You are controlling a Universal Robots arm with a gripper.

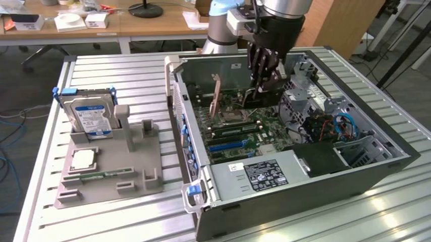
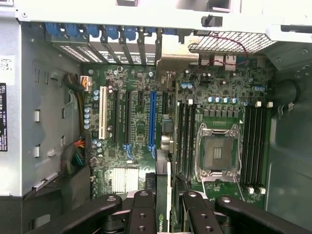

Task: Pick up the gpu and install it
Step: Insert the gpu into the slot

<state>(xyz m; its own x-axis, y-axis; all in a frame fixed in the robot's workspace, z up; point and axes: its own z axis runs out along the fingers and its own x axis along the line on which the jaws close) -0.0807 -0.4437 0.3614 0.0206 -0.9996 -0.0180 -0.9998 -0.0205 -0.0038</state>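
My gripper [image 1: 267, 83] reaches down from above into the open computer case [image 1: 377, 169], over the motherboard [image 1: 235, 126]. Its two black fingers [image 2: 141, 209] are shut on the gpu [image 2: 163, 187], which I see edge-on as a thin green and black card between them. The card hangs above the board, roughly in line with the long blue slot [image 2: 152, 122] and the dark slot beside it. It stands clear of the board. A tan metal plate [image 2: 175, 51] sits near the rear slot openings; whether it belongs to the card I cannot tell.
The bare processor socket [image 2: 217, 153] and memory slots [image 2: 256, 146] lie beside the card. A power supply [image 1: 266, 174] fills the case's near end. On the exterior view's left, a grey fixture [image 1: 108, 166] holds a blue-labelled hard drive [image 1: 91, 113].
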